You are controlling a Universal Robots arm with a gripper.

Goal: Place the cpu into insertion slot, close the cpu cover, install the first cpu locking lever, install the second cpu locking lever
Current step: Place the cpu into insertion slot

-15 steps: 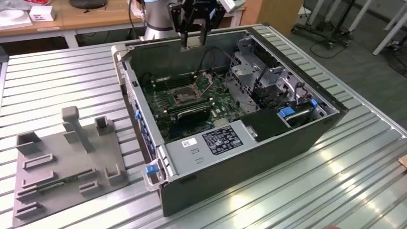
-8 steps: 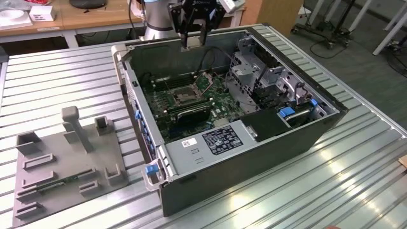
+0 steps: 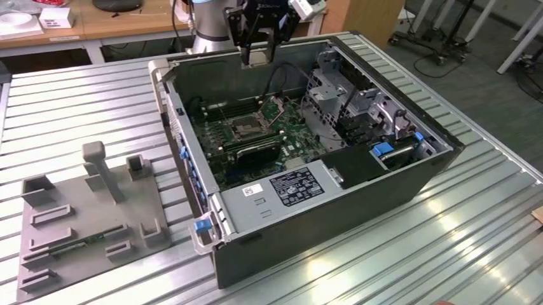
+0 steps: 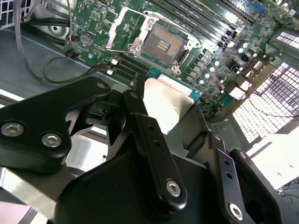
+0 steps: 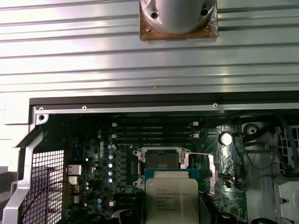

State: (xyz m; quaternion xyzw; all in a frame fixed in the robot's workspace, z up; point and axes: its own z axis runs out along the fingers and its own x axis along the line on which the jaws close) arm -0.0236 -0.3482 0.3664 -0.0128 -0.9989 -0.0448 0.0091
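Starting at the exterior view's left, a grey fixture (image 3: pixel 85 210) lies near that edge of the surface (image 3: pixel 475 241), with nothing of the task on it that we can make out. Moving right, the open case (image 3: pixel 339 210) takes the middle of the surface, with the board (image 3: pixel 288 136) face up inside. The slot (image 3: pixel 246 129) sits mid-board, toward the case's far wall. In the second wrist view the slot (image 4: pixel 163 44) shows its dark contact field with no chip in it. The cover (image 4: pixel 117 29) is swung open beside it, and a thin lever (image 4: pixel 122 48) looks unlatched. We judge step one under way but not done: the cpu is not seated, the cover is open and both levers are left to do.

In the exterior view the end effector (image 3: pixel 257 52) sits above the case's far wall, well clear of the board. In the second wrist view the end effector (image 4: pixel 169 97) is clamped on the cpu (image 4: pixel 163 107), with a black finger (image 4: pixel 142 116) against each side edge. The silver top faces the camera and the green rim shows at the end nearest the board. In the first wrist view the cpu (image 5: pixel 170 198) hangs roughly in line with the slot (image 5: pixel 162 161) but apart from it, with no contact. The jaws stand only cpu-wide apart, closed on the chip.
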